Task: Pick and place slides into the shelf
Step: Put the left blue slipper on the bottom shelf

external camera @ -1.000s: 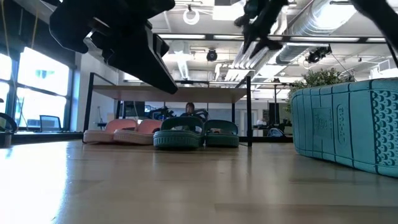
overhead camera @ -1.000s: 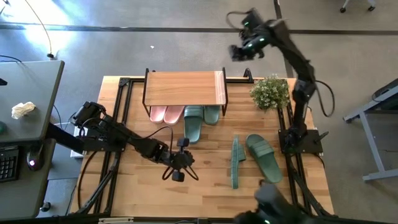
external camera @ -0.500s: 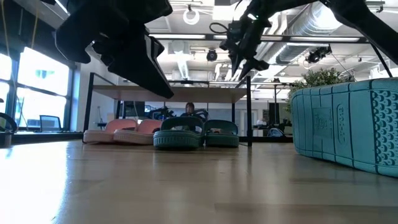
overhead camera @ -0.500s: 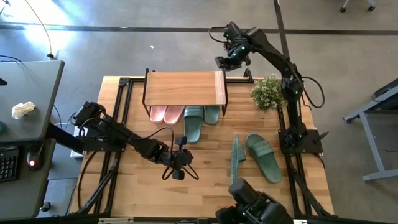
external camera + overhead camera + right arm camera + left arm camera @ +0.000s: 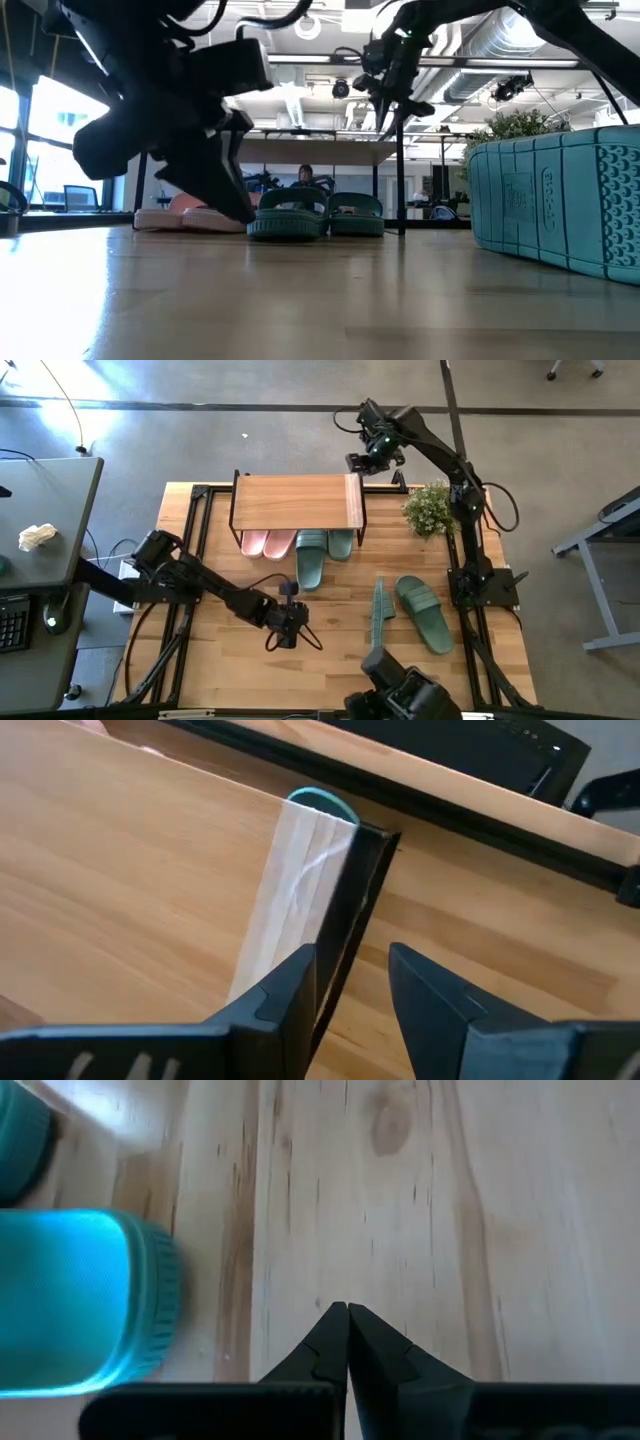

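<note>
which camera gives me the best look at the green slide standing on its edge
The high view: the green slide on its edge shows almost whole from above, beside its flat mate. The low view shows one green slide only in close-up; which one, I cannot tell. Neither wrist view clearly shows it.

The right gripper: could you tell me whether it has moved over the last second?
Yes. In the high view the right gripper has swung leftward and closer to the shelf, now hanging by its back right corner, jaws apart.

The high view looks straight down on the shelf (image 5: 297,502). The low view faces it level from table height. The right wrist view sits close above its corner; the left wrist view close above the table (image 5: 420,1190).
</note>
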{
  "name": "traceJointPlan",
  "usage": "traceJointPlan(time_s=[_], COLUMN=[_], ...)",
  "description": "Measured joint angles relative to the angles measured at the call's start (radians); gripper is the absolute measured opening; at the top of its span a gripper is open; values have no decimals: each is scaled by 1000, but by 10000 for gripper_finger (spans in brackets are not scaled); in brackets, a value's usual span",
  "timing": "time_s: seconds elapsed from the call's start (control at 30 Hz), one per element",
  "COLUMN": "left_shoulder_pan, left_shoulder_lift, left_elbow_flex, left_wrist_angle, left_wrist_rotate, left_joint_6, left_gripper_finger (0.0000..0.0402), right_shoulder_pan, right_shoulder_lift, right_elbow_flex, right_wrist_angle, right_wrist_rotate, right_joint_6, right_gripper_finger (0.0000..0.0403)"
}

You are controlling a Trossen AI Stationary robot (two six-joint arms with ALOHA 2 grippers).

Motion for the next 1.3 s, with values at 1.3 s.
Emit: traceJointPlan(time_s=[1.3], left_shoulder_pan=[164], left_shoulder_lift=[11], left_elbow_flex=[1], left_wrist_angle=[-7], left_wrist_rotate=[-84], left_joint_6=[1], left_gripper_finger=[1], right_shoulder_pan=[34], right_shoulder_lift=[62], right_elbow_flex=[0], right_wrist_angle=[15], right_wrist_rotate=[43], right_joint_6=[-19], right_gripper_finger=[46])
